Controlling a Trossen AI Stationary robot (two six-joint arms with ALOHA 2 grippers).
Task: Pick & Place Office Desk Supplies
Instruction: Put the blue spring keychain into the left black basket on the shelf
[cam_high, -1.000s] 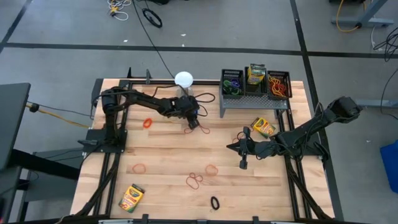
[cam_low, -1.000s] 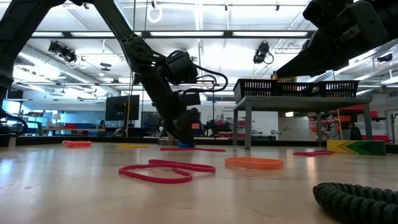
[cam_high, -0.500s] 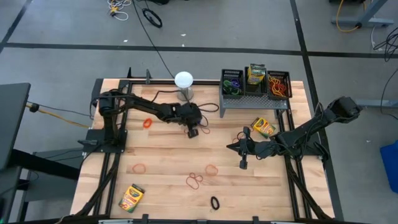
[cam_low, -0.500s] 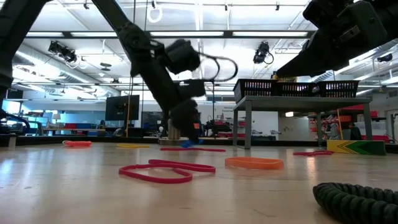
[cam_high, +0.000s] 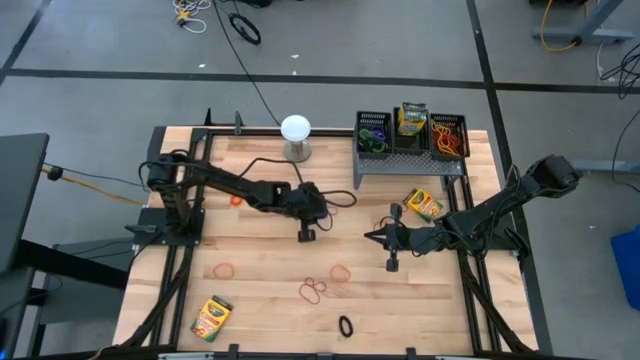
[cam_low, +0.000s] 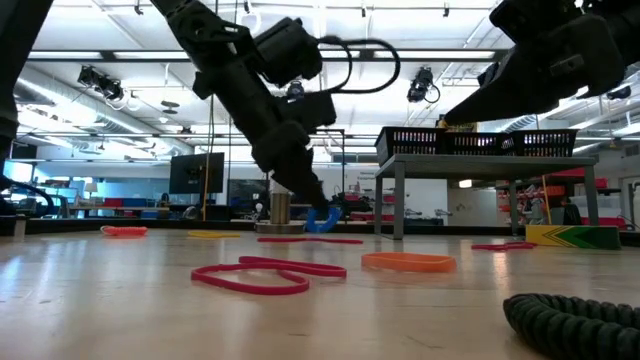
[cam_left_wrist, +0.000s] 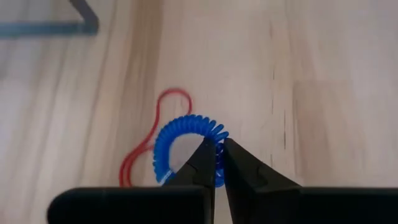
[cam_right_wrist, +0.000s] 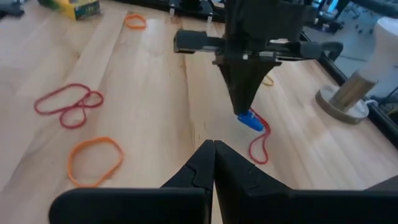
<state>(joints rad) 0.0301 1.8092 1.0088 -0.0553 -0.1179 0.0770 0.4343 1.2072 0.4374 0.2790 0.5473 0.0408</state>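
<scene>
My left gripper (cam_high: 326, 207) hangs over the middle of the table, shut on a blue coiled band (cam_left_wrist: 186, 146) that also shows in the low view (cam_low: 322, 222) and the right wrist view (cam_right_wrist: 252, 120). A red rubber band (cam_left_wrist: 140, 155) lies flat on the wood beneath it. My right gripper (cam_high: 368, 237) hovers shut and empty to the right of it, pointing toward it. Three black mesh bins (cam_high: 412, 130) stand on the grey riser at the far right. One crayon box (cam_high: 424, 204) lies near the riser, another (cam_high: 211, 318) at the near left. My left gripper pinches one side of the blue coil's ring (cam_left_wrist: 217, 163) between its two fingertips. The fingers slant down from the table's left. The coil hangs from the fingertips just clear of the wood, over the red band.
A white globe (cam_high: 295, 135) on a stand sits at the far edge. Loose bands lie about: orange ones (cam_high: 223, 270) (cam_high: 341, 271), a red pair (cam_high: 313, 291), a black coil (cam_high: 345, 326) near the front, and another orange one (cam_high: 237, 198) under the left arm.
My left gripper has risen and swung toward the table's near edge. The blue coil lay on the wood under the gripper and now hangs lifted clear from its fingertips. The red band has stayed on the table.
</scene>
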